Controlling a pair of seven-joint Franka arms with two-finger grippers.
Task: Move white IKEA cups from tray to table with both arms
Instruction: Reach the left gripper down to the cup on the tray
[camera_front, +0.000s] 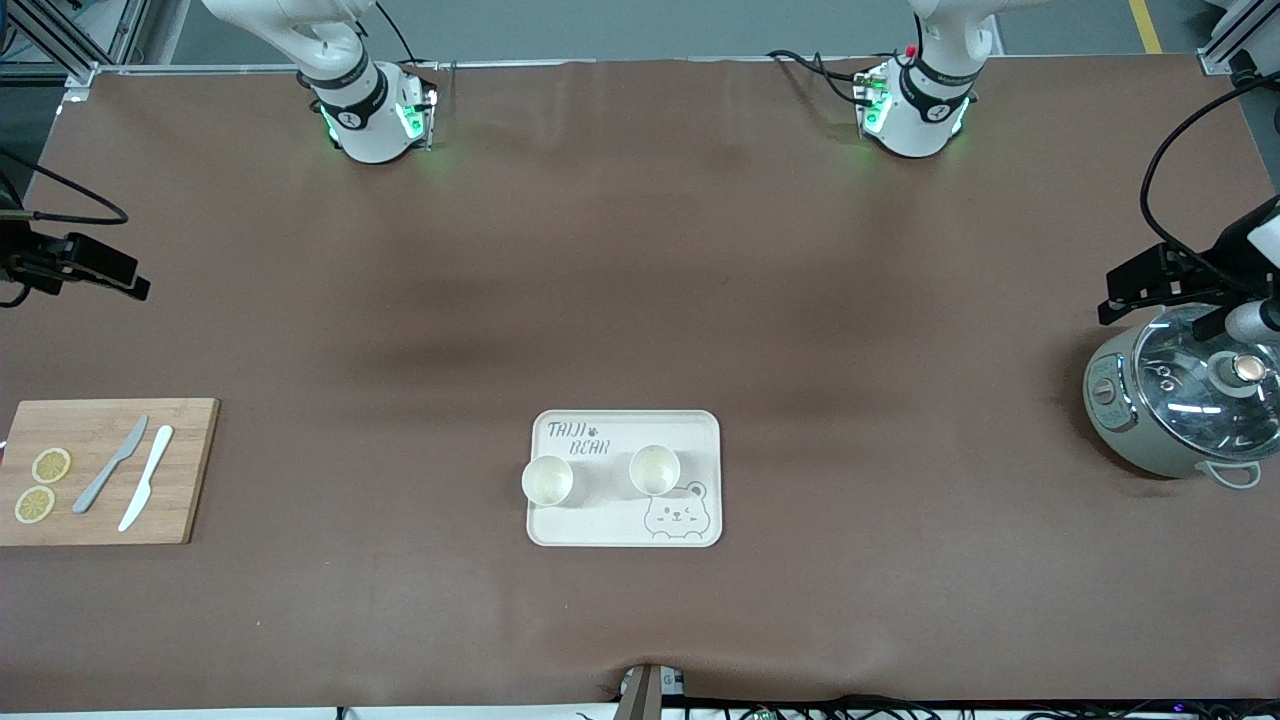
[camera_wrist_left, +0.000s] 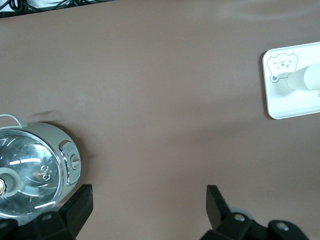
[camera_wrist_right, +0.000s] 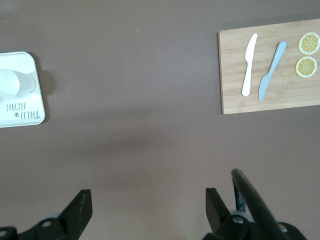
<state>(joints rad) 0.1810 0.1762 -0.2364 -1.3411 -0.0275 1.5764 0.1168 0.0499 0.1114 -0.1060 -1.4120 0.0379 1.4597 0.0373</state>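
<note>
Two white IKEA cups stand upright on the cream bear tray (camera_front: 625, 540), one (camera_front: 547, 480) toward the right arm's end, the other (camera_front: 654, 470) by the bear drawing. My left gripper (camera_front: 1135, 290) hangs open and empty over bare table beside the cooker. My right gripper (camera_front: 110, 275) hangs open and empty over bare table at the right arm's end. The left wrist view shows the open left gripper (camera_wrist_left: 148, 192), one cup (camera_wrist_left: 305, 80) and the tray (camera_wrist_left: 290, 110). The right wrist view shows the open right gripper (camera_wrist_right: 148, 197), one cup (camera_wrist_right: 15, 82) and the tray (camera_wrist_right: 25, 117).
A wooden cutting board (camera_front: 190, 470) with a grey knife (camera_front: 112, 463), a white knife (camera_front: 146, 490) and two lemon slices (camera_front: 51, 465) lies at the right arm's end. A glass-lidded cooker (camera_front: 1180, 400) stands at the left arm's end.
</note>
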